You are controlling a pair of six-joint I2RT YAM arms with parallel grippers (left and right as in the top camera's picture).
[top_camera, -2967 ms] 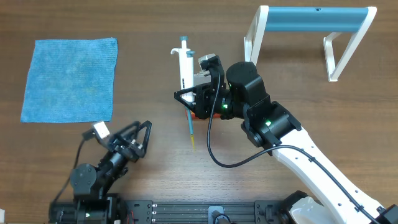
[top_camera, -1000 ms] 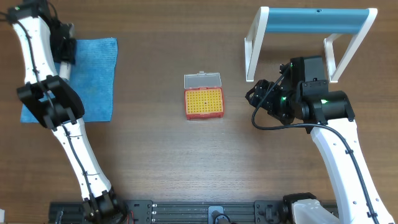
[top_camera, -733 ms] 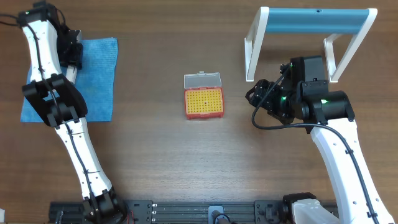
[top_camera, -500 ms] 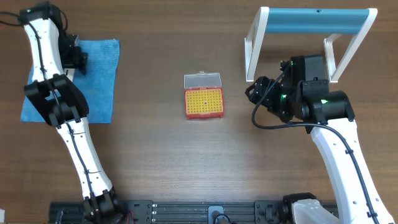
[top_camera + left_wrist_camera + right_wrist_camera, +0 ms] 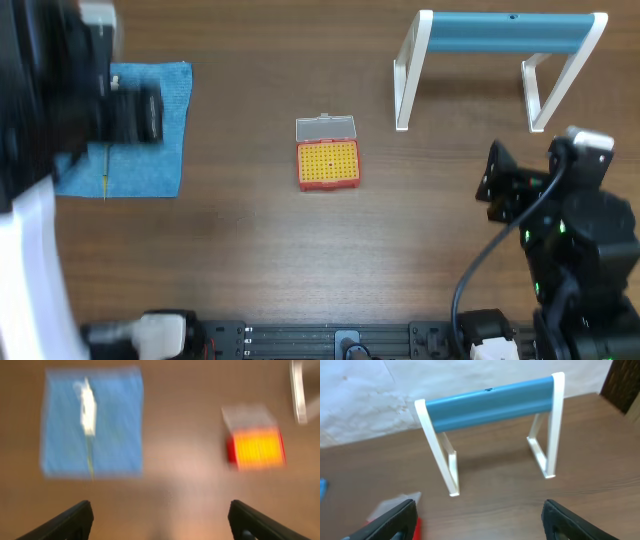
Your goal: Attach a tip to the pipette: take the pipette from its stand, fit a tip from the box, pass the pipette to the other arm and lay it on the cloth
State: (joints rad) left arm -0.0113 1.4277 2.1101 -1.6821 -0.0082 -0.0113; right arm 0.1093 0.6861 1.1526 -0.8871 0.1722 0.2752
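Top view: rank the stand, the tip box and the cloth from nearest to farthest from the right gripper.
From the right gripper:
1. Stand, just up the table from it, on the right side.
2. Tip box, in the middle of the table.
3. Cloth, at the far left, with the pipette lying on it.

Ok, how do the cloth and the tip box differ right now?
The cloth is blue and flat; the tip box is a red and yellow block, its clear lid folded back. The cloth bears the pipette, lying flat; the tip box holds pipette tips. The cloth lies at the table's left, the tip box near the middle. Both rest on the table.
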